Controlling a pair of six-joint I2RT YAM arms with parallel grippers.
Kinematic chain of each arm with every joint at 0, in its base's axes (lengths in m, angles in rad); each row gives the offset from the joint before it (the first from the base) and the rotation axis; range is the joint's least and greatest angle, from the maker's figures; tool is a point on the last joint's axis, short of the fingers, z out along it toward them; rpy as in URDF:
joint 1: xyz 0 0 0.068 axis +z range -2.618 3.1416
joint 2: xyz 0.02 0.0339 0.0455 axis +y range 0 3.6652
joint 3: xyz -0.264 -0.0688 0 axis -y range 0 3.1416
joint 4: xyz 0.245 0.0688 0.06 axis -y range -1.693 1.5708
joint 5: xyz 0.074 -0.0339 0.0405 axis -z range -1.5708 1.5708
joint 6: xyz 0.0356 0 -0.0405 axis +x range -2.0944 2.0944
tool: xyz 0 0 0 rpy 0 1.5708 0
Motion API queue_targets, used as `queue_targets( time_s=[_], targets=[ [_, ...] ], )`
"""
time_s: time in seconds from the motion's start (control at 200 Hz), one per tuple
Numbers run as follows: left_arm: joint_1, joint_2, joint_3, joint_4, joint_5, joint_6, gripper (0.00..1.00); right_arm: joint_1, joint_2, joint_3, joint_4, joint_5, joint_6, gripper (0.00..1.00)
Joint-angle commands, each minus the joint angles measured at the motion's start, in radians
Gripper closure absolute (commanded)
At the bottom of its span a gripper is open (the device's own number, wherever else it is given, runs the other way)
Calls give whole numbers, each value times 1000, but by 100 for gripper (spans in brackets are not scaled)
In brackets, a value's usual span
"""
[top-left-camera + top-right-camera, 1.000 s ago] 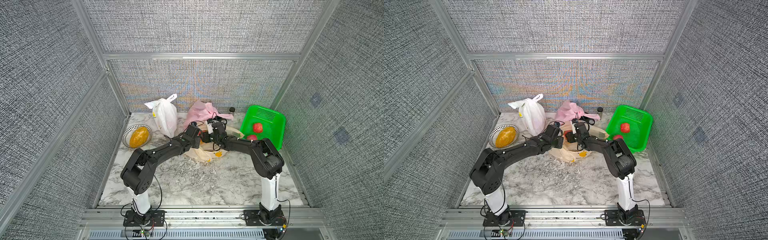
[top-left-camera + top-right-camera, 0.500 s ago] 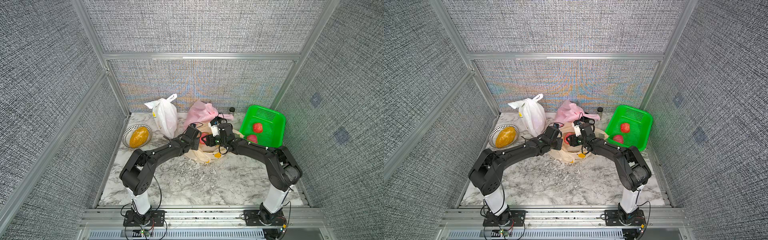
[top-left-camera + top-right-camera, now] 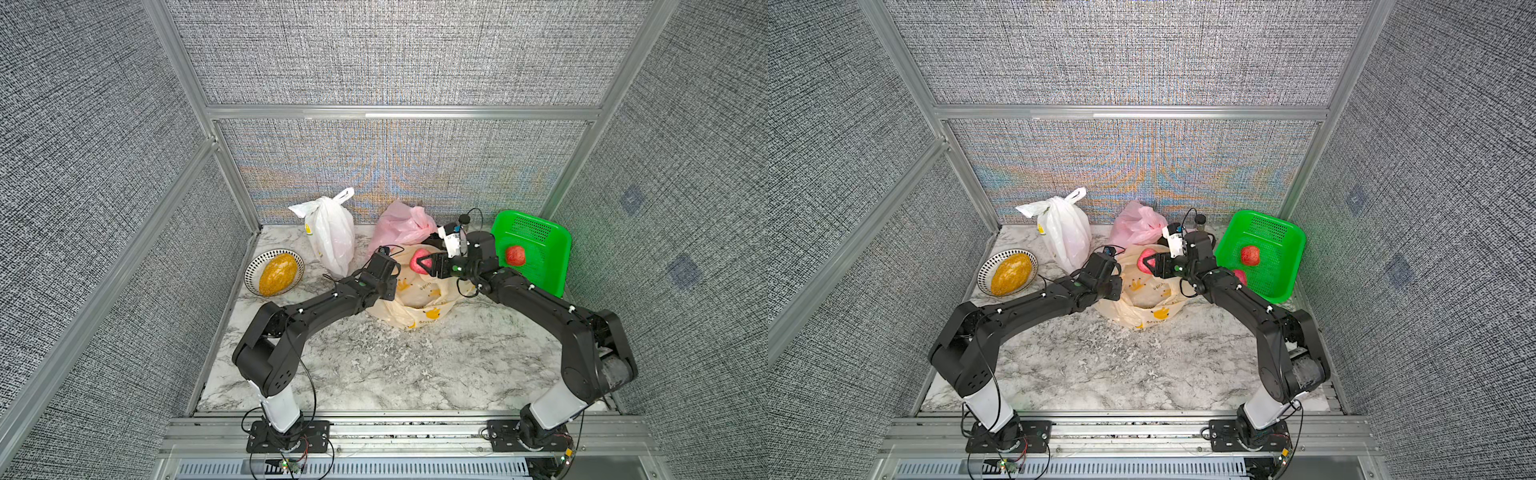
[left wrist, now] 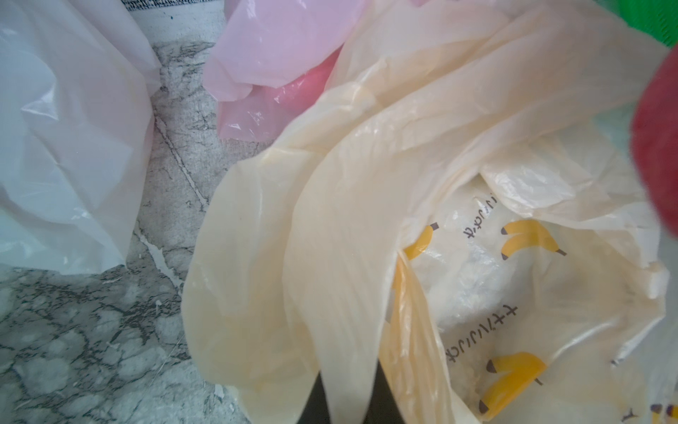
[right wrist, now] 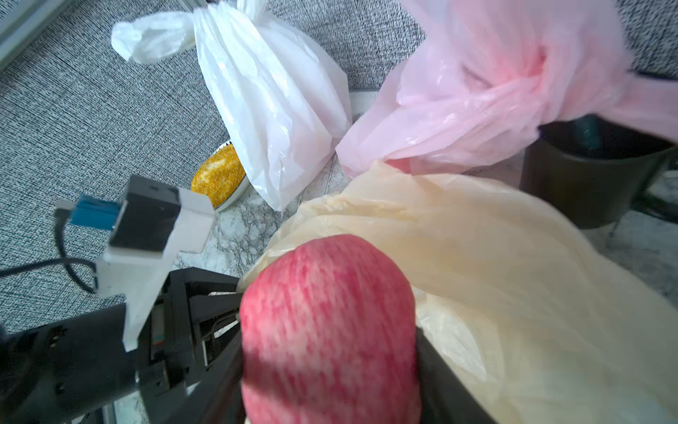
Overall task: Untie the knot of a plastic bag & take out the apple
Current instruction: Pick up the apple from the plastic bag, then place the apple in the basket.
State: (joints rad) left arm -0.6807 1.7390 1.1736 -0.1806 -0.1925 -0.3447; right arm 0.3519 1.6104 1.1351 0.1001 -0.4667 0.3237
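Risk: round red apple (image 5: pixel 330 323) could roll out of the two-point grip if swung fast; cream banana-print plastic bag (image 3: pixel 419 307) may snag.
Right gripper (image 3: pixel 423 263): half-spread, clamped on the apple, above the bag's mouth, near green plastic basket (image 3: pixel 536 249).
Left gripper (image 4: pixel 350 403): bag fold between narrow jaws; pinched or released, cannot tell.

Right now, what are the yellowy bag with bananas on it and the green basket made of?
The banana-print bag looks like thin plastic film: it is glossy, partly see-through and wrinkled into soft folds. The green basket looks like stiff molded plastic: it is smooth and slightly shiny, has rows of small holes in its wall, and keeps its shape.
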Motion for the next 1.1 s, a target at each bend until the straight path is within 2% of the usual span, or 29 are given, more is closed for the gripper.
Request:
queue_targets(
  time_s=[0.0,0.22,0.3,0.47,0.741,1.096],
  targets=[
    [0,-15,-2,6,-9,6,82,-32,-29,9,-24,-35,22,62],
    [0,-52,3,-6,4,13,70,-139,-87,19,-65,28,4,62],
    [0,-73,4,-12,10,14,65,-192,-104,20,-67,81,0,61],
    [-2,-118,11,-32,26,18,60,-300,-104,31,-59,228,-12,60],
    [-6,-168,18,-54,74,27,52,-417,36,83,-67,344,-15,59],
    [-14,-175,20,-66,103,18,49,-483,223,154,-65,350,-25,56]
  ],
)
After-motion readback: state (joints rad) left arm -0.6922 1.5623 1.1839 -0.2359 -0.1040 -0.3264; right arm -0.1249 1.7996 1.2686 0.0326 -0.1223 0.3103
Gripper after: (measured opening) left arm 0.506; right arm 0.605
